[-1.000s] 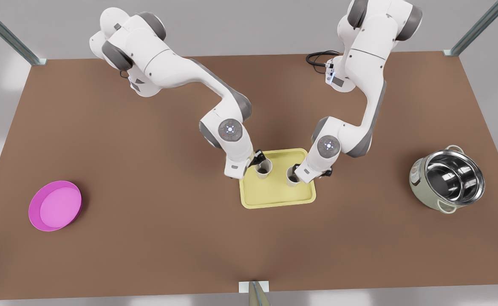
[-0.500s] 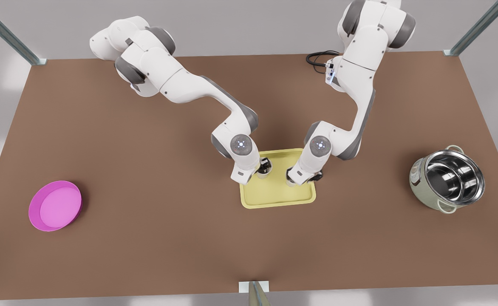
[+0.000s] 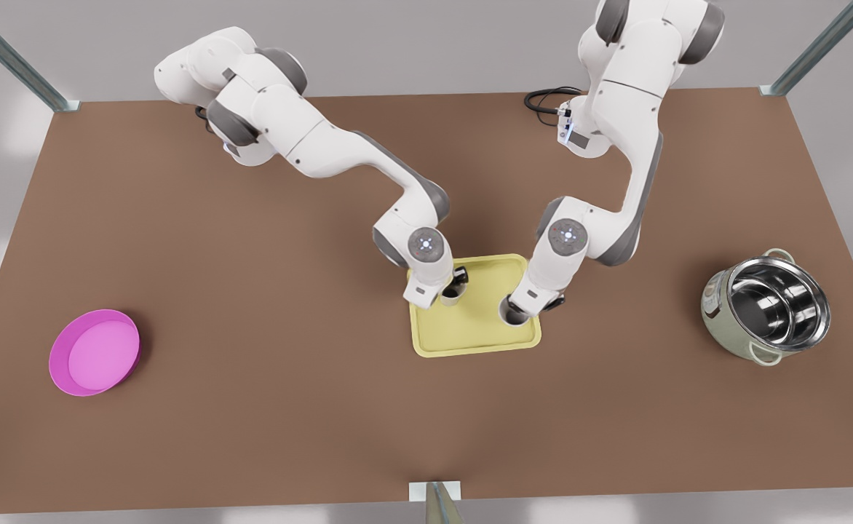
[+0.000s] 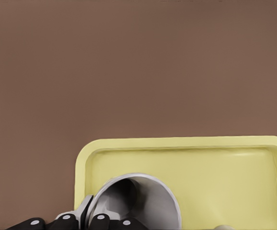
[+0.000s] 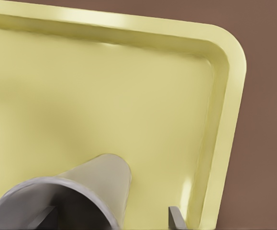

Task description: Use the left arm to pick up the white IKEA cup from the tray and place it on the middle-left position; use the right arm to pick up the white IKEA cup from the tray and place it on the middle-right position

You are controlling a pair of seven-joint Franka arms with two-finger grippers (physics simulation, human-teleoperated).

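The pale yellow tray [image 3: 470, 336] lies at the table's middle. One white cup [image 3: 457, 293] stands near its far left corner, and my left gripper [image 3: 447, 286] is shut on it. In the left wrist view the cup [image 4: 143, 199] has its rim pinched between the left gripper's [image 4: 86, 216] fingers. A second white cup [image 3: 514, 313] stands near the tray's front right corner. My right gripper [image 3: 527, 307] is open over it. In the right wrist view one finger sits inside this cup [image 5: 88, 184] and the other finger [image 5: 175, 218] stands clear outside its wall, above the tray [image 5: 224, 120].
A magenta bowl [image 3: 95, 351] sits at the front view's left and a steel pot [image 3: 765, 306] at its right. A black cable [image 3: 546, 98] lies by the right arm's base. Brown tabletop [image 3: 288, 306] stretches on both sides of the tray.
The left wrist shifted toward the front view's right and came down over its cup. The right wrist dipped, then rose, and its cup now stands nearer the tray's front right corner.
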